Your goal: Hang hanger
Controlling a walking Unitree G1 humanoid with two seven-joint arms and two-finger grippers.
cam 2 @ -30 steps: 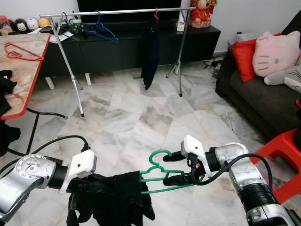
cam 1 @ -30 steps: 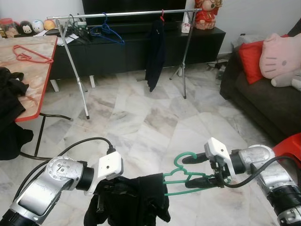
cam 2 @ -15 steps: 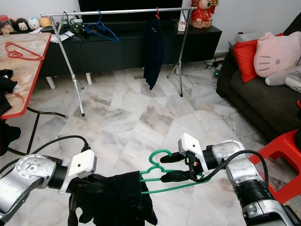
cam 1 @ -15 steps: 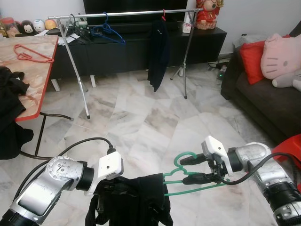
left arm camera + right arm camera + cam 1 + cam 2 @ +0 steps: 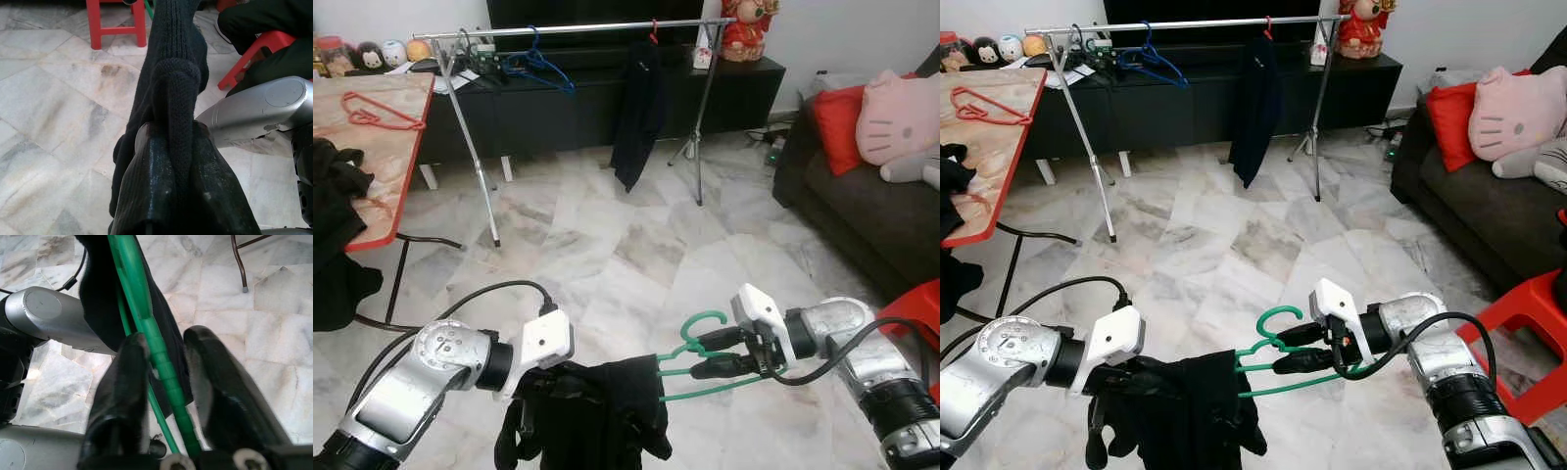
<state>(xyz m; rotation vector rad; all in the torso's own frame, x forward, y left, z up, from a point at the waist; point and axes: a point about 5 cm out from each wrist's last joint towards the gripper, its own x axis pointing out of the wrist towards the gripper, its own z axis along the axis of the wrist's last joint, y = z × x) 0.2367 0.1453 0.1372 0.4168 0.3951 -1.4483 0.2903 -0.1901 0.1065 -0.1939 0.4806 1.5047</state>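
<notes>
A green hanger (image 5: 701,323) hangs low over the marble floor, its left end threaded into a black knitted garment (image 5: 597,411). My right gripper (image 5: 698,357) is partly open around the hanger just below its hook; in the right wrist view the green bar (image 5: 146,323) runs between the fingers (image 5: 122,382). My left gripper (image 5: 536,390) is shut on the garment, whose fold (image 5: 173,88) is pinched between the fingers (image 5: 146,196). The metal clothes rack (image 5: 568,29) stands far ahead. It carries a blue hanger (image 5: 536,64) and a black garment (image 5: 636,108) on a red hanger.
A red-edged table (image 5: 382,147) on the left carries a red hanger (image 5: 372,110) and dark clothes. A dark sofa (image 5: 871,206) with cushions stands on the right, a red stool (image 5: 915,299) near my right arm. A black cabinet (image 5: 734,93) runs behind the rack.
My right gripper's fingers have drawn closer together on the hanger, and the hanger's hook has tipped up a little. The black garment on the rack has swung slightly.
</notes>
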